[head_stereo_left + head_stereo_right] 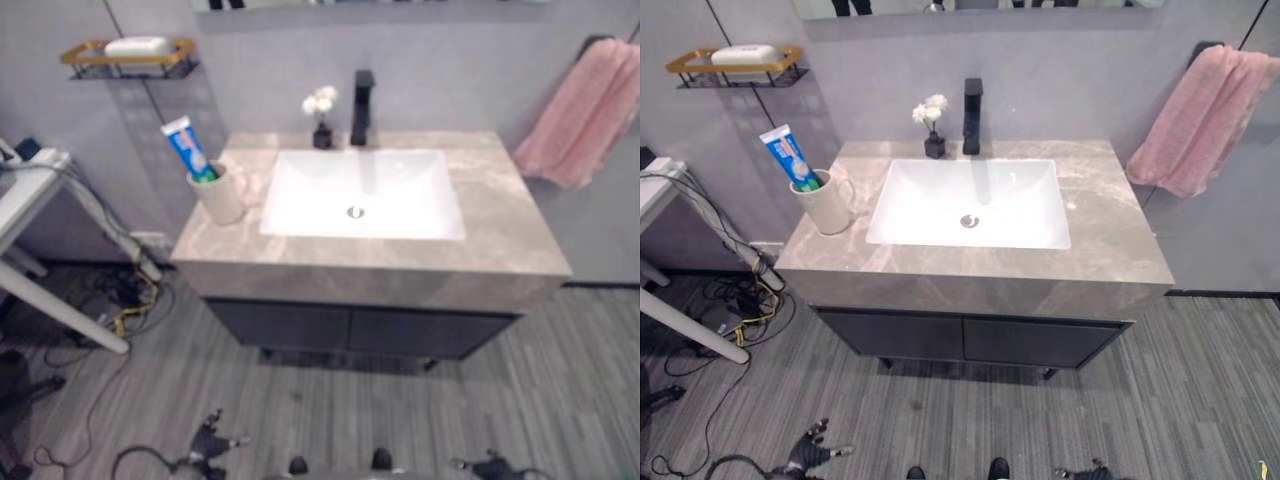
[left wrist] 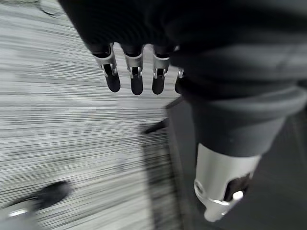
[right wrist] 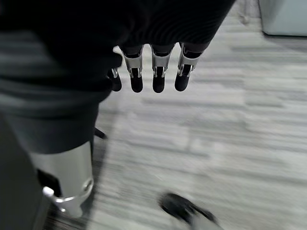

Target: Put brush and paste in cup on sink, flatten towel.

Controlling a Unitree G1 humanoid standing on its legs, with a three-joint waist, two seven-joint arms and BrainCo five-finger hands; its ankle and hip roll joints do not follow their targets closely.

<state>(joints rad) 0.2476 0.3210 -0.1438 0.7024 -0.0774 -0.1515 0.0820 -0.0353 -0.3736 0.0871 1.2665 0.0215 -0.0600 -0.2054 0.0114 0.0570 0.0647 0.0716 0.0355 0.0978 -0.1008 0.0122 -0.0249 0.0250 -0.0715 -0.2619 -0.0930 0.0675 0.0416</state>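
Both hands hang low w/ fingers relaxed, empty; pink terry towel (image 1: 1200,118), bunched on wall rail, sits well up and fwd of right hand (image 3: 153,72), nearer it than left hand (image 2: 136,72).

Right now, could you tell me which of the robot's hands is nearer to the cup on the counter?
Left. The left hand hangs low over the floor, below the cup on the counter's left end. The right hand hangs low on the far side.

Head stereo above sink (image 1: 970,205); floorward wrist closeups
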